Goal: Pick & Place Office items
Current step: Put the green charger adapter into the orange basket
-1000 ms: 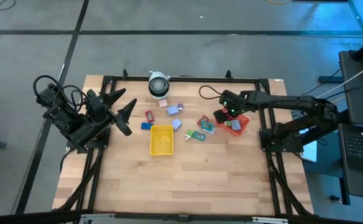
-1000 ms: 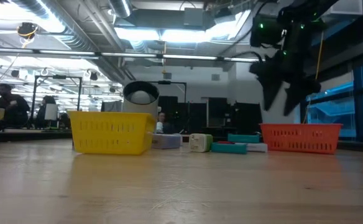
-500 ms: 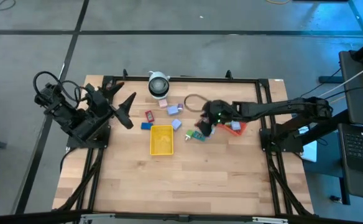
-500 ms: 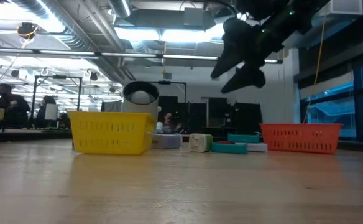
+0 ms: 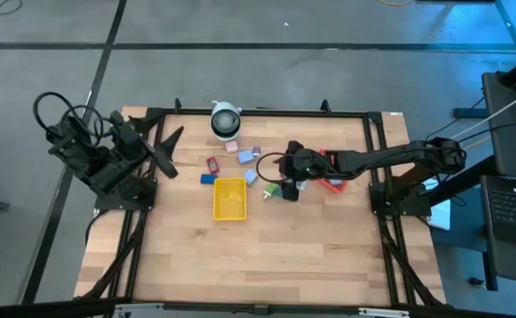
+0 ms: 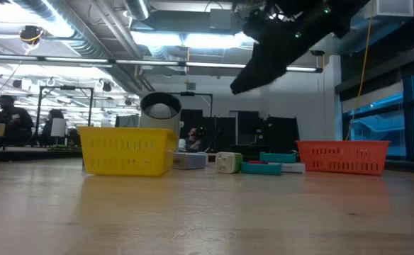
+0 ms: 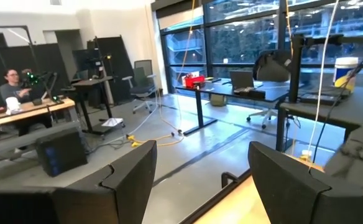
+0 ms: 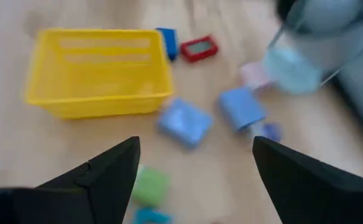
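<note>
- The office items (image 5: pixel 245 163) lie scattered on the wooden surface (image 5: pixel 258 256) between the yellow tray (image 5: pixel 230 198) and the red-orange tray (image 5: pixel 333 181), a loose cluster of small flat pieces.
- Nearest the yellow tray sit a blue block (image 5: pixel 208 178), touching its corner or just beside it, and a red block (image 5: pixel 212 164) a little farther back.
- A lavender packet (image 8: pixel 183 122) lies just off the tray's long side in the right wrist view, with a second blue-lavender piece (image 8: pixel 240 109) near it and a pinkish white one (image 8: pixel 253 73) beyond (all blurred, so detail is lost).
- A green packet (image 8: pixel 149 185) lies close in front of the right arm's own fingers.
- Teal packets (image 6: pixel 267 167) show in the low view, flat on the surface between the two trays.
- The right gripper (image 5: pixel 291 177) hangs above the items in the middle of the surface, clear of them in the low view, its jaws spread wide and holding nothing.
- The white round object (image 5: pixel 225 119) stands at the far edge of the surface, behind the cluster.
- The left gripper (image 5: pixel 168 152) waits at the surface's left edge, raised and well apart from the items, jaws wide and empty.
- A person (image 7: pixel 13 84) sits at a desk in the room beyond.
</note>
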Robot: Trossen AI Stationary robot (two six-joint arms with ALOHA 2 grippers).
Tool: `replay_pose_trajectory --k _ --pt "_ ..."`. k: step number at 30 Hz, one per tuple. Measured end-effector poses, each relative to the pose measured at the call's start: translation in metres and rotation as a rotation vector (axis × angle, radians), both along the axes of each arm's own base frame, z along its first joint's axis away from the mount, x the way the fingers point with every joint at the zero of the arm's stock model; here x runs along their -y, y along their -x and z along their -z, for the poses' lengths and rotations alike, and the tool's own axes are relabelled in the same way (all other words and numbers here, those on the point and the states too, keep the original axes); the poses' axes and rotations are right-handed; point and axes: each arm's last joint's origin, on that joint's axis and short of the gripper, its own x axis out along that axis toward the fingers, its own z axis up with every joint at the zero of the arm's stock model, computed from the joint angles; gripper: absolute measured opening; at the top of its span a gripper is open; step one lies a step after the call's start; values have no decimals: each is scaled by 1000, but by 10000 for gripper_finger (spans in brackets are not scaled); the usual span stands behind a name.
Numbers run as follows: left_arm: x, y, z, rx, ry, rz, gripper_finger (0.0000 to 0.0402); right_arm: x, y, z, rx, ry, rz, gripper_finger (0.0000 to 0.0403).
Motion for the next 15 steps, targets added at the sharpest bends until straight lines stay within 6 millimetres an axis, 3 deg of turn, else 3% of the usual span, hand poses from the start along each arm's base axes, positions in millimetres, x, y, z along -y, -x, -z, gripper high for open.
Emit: replay_pose_trajectory --k 5,10,15 --pt "11 -13 7 -22 -18 4 251 4 -14 3 -149 159 -245 317" --pt "15 -12 6 7 6 24 251 3 -33 18 -346 247 -477 317" --pt "18 -10 6 16 13 41 251 1 -50 35 -478 281 -568 317"
